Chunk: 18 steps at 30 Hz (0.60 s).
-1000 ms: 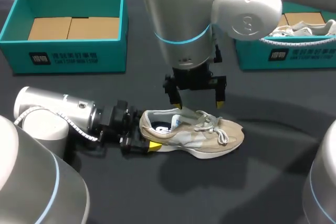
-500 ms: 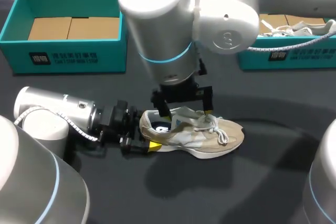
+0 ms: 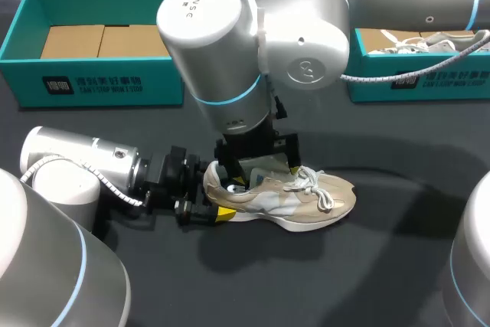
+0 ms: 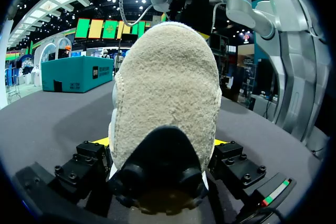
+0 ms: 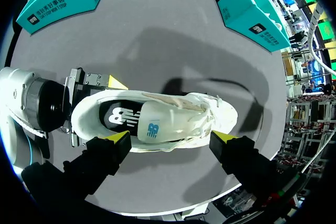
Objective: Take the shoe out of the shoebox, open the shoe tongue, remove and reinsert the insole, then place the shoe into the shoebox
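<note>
A beige sneaker (image 3: 306,197) with white laces lies on its sole on the dark table (image 3: 344,281), toe to the right. My left gripper (image 3: 200,206) lies low at its heel (image 4: 168,87), with a yellow tip against each side: it is shut on the heel. My right gripper (image 3: 259,165) hangs open just above the shoe's mouth, its fingers astride the tongue area and nothing between them. Ahead of the right gripper (image 5: 173,137) lies the shoe (image 5: 199,114), showing the dark insole (image 5: 118,116) and a tongue (image 5: 152,127) with a blue label.
A teal shoebox (image 3: 99,82) with a cardboard floor stands at the back left. A second teal box (image 3: 417,82) at the back right holds another pale shoe (image 3: 436,40). My right arm's bulky elbow (image 3: 253,44) hangs over the middle of the table.
My right arm has swung left and come down, so its open gripper now sits lower over the shoe's mouth. My left gripper and the shoe have stayed put.
</note>
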Available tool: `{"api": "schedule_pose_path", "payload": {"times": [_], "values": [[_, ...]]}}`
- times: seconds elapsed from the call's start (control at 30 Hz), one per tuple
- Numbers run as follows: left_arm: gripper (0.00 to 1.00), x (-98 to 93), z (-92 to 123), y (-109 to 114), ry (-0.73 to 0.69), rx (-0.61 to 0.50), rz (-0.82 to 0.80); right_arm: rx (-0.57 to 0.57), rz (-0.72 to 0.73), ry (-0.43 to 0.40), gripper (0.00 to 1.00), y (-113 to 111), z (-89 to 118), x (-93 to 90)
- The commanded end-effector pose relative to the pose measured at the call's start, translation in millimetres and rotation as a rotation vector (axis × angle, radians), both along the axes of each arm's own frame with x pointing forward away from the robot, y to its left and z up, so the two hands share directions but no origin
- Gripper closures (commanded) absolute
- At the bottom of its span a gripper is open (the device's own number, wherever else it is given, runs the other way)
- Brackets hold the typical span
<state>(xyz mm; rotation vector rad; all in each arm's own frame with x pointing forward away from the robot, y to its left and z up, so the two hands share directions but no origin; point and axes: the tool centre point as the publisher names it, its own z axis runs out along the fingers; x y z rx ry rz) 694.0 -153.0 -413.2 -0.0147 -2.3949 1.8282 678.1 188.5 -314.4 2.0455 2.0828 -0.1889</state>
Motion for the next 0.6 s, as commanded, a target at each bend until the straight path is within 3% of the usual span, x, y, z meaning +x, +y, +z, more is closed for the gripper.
{"api": "schedule_pose_path", "payload": {"times": [0.03, 0.6], "values": [[1.0, -3.3, -6, -1, 0.0, 0.001, 0.002, -0.115, -0.234, -0.072, 0.0, 16, -8, -4.8], [1.0, -3.3, -6, -1, 0.0, 0.001, 0.002, -0.237, -0.361, -0.158, 0.01, 16, -21, -0.3]]}}
